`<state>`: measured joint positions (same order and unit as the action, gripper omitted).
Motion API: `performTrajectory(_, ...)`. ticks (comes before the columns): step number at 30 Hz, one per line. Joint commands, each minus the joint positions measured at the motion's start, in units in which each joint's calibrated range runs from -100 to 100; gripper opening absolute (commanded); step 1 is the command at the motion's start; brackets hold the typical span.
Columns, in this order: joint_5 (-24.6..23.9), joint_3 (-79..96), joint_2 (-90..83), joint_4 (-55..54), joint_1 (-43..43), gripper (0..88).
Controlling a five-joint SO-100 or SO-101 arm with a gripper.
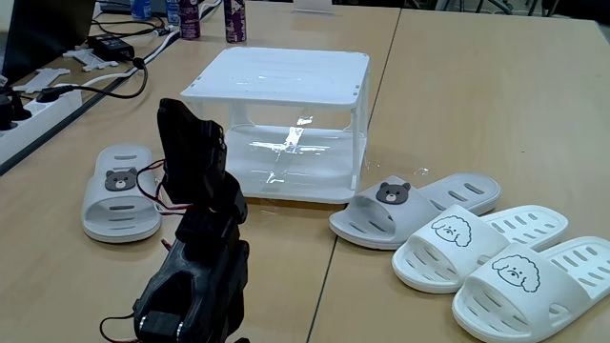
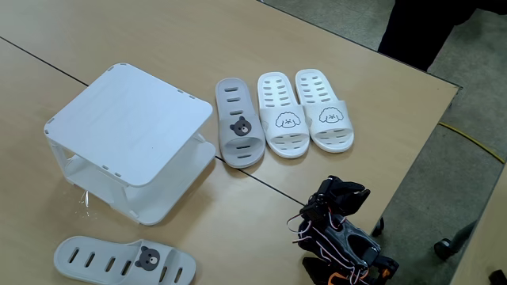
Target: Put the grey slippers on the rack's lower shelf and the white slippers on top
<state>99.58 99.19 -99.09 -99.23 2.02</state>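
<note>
The white rack [image 1: 276, 76] [image 2: 127, 119] stands mid-table, and its lower shelf [image 1: 315, 176] holds nothing. One of the grey slippers [image 1: 119, 191] [image 2: 123, 260] lies on the table to the rack's left in a fixed view. The other grey slipper [image 1: 410, 205] [image 2: 238, 123] lies against the rack's right front corner. Beside it the white slippers [image 1: 477, 243] [image 2: 281, 115] lie side by side, the second one [image 1: 538, 286] [image 2: 323, 109] outermost. My gripper [image 1: 179, 119] [image 2: 344, 190] is folded back over the black arm. It looks shut, holds nothing, and is apart from every slipper.
A power strip [image 1: 38, 110], cables [image 1: 114, 86] and an adapter [image 1: 112, 45] lie at the back left. Bottles [image 1: 233, 19] stand behind the rack. A person's dark legs [image 2: 428, 28] are beyond the table's far corner. The table edge [image 2: 412, 158] runs close beside the arm.
</note>
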Motion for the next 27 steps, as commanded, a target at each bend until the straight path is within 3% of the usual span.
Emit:
performTrajectory(1, 0.42, 0.54, 0.19, -0.17, 0.28, 0.7)
performTrajectory(27, 0.42, 0.45, 0.35, 0.18, 0.44, 0.7)
